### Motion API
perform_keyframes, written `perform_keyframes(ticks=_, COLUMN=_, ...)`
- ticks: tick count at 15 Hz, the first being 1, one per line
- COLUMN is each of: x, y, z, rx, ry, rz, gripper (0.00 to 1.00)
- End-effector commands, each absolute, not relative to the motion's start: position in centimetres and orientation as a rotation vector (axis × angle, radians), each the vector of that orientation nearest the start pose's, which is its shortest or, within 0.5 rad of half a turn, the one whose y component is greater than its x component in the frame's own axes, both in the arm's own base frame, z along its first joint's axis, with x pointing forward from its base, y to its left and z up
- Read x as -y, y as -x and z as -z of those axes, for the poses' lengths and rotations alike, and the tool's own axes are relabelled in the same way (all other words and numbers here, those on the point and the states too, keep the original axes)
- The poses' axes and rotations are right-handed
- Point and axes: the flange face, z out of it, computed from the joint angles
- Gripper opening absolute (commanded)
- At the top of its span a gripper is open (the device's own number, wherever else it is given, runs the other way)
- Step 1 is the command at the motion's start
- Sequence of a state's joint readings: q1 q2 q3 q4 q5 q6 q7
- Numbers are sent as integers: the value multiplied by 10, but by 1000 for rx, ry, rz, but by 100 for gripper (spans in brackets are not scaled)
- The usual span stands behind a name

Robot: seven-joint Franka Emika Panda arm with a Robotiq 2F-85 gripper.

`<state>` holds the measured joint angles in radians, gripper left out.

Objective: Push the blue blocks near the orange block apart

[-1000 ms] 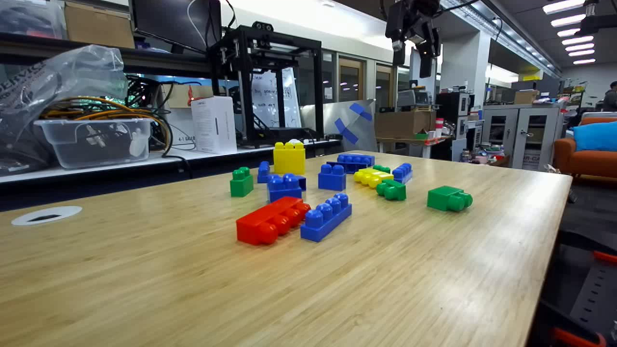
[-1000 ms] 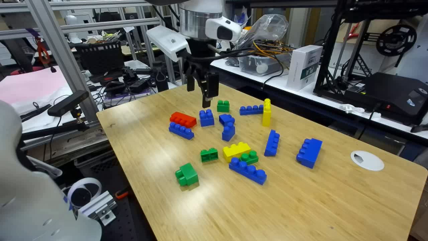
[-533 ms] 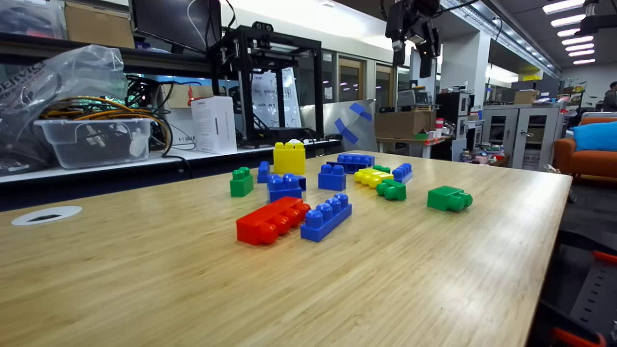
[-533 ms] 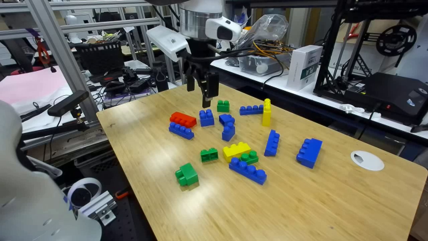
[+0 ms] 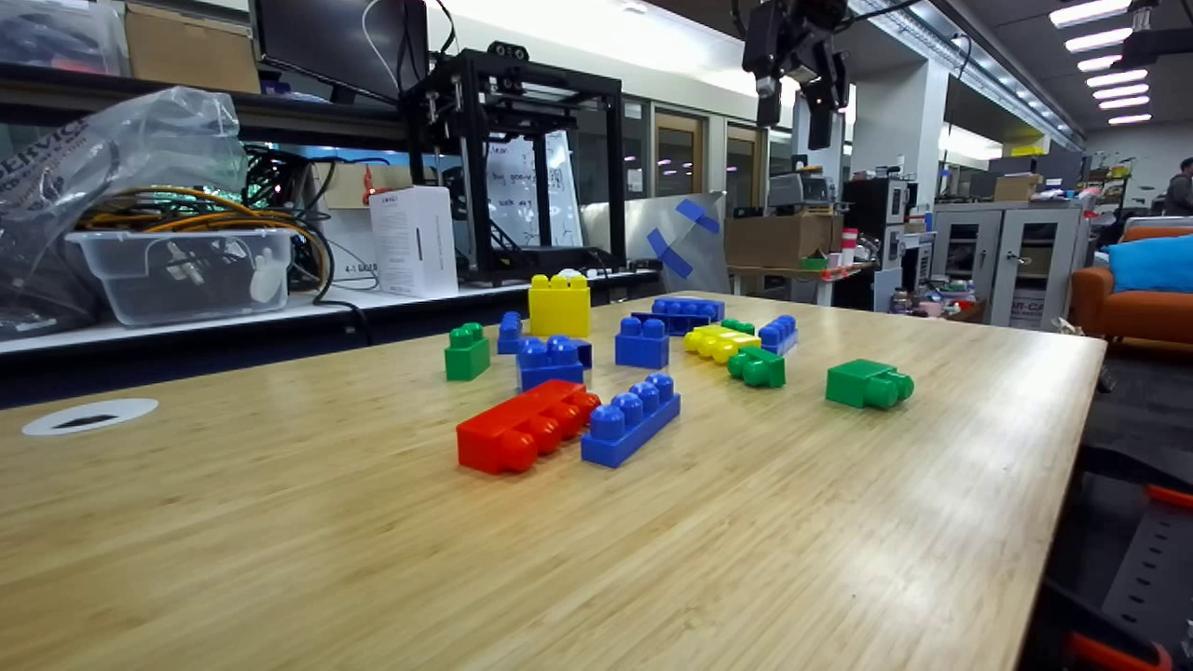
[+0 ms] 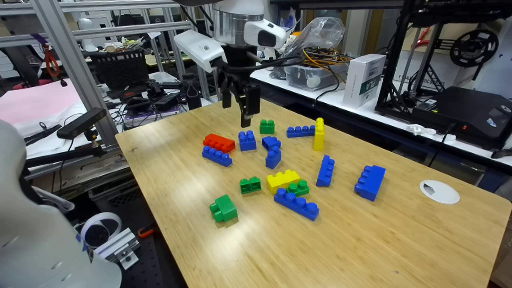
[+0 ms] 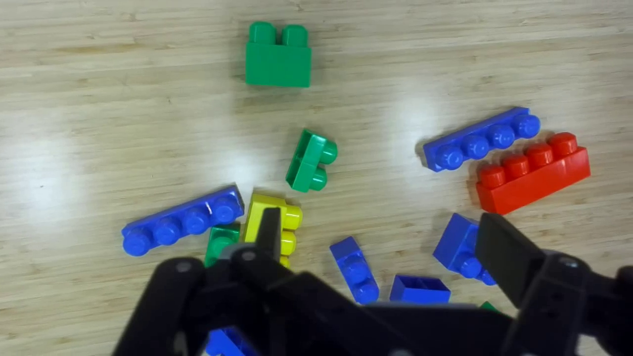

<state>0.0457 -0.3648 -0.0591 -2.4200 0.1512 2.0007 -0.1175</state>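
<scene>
The hand (image 7: 380,217) hangs spread wide above the desk (image 6: 360,240), holding nothing. In an exterior view the orange block (image 6: 219,143) lies far left, with the long blue block (image 6: 217,156) just beside its near side and a short blue block (image 6: 247,141) just right of it; two more short blue blocks (image 6: 273,158) sit farther right. Gaps this narrow are the likely trouble: coming down so wide, the hand could land on a stud or tip a block, and a skewed push could drag the orange block along. The far green block (image 6: 267,128) could hinder a far push, the low yellow block (image 6: 282,181) a near one.
</scene>
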Motion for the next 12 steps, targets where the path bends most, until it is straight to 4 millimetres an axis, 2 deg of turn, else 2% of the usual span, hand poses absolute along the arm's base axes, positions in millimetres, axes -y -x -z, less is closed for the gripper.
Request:
perform_keyframes(ticks=1, x=-12, y=-429, z=-438, rx=125, ry=2955, rz=-58, gripper=100)
perform_keyframes(ticks=5, x=-30, y=-442, z=-421, rx=171, ry=2945, rz=-79, gripper=100)
perform_keyframes(ticks=11, x=-64, y=-487, z=-367, rx=160, ry=2994, rz=-103, gripper=100)
perform_keyframes(ticks=12, x=-70, y=-494, z=-360, rx=160, ry=3000, rz=-112, gripper=96)
